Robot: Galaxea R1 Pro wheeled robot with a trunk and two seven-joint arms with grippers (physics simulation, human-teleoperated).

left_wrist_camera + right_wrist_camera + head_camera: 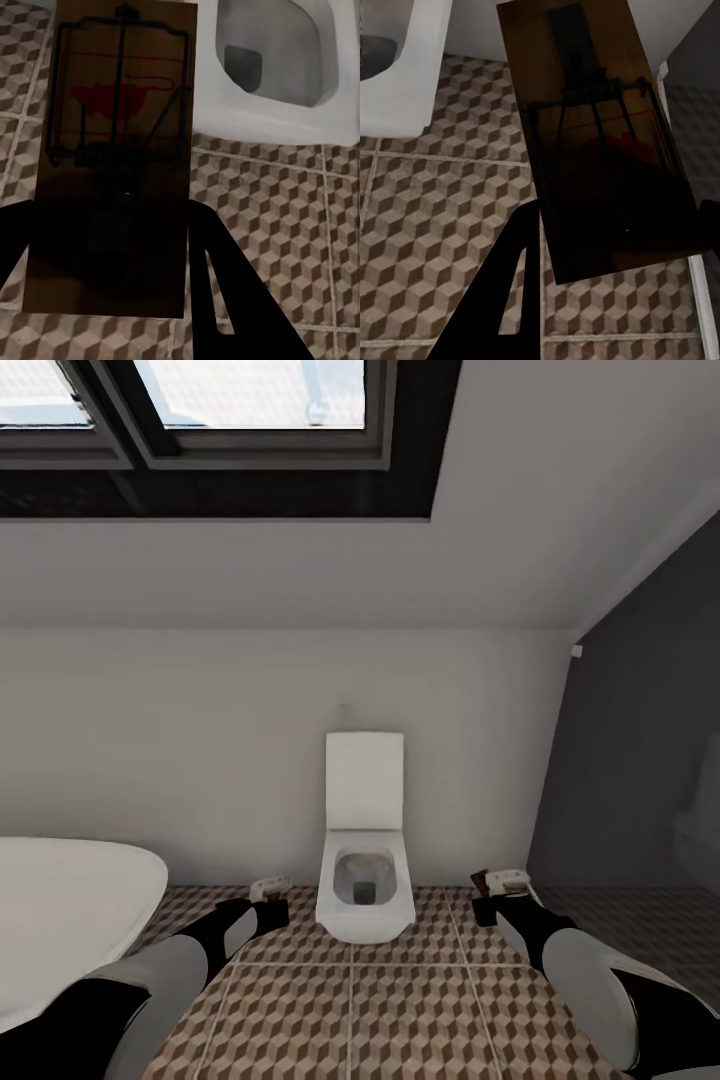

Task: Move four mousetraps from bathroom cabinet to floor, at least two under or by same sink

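While each hand (112, 247) (615, 247) pinches a mousetrap (112, 150) (600, 142) | cube-tiled floor (400, 1010) | toilet (366, 880) ahead

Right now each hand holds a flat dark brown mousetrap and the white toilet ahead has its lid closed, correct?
Not quite: the white toilet has its lid raised, as the head view shows. The left hand and right hand do each hold a flat dark brown mousetrap.

Toilet (365, 860) against the back wall (200, 740), bathtub (60, 910) left, bathroom floor (400, 1010) in front.
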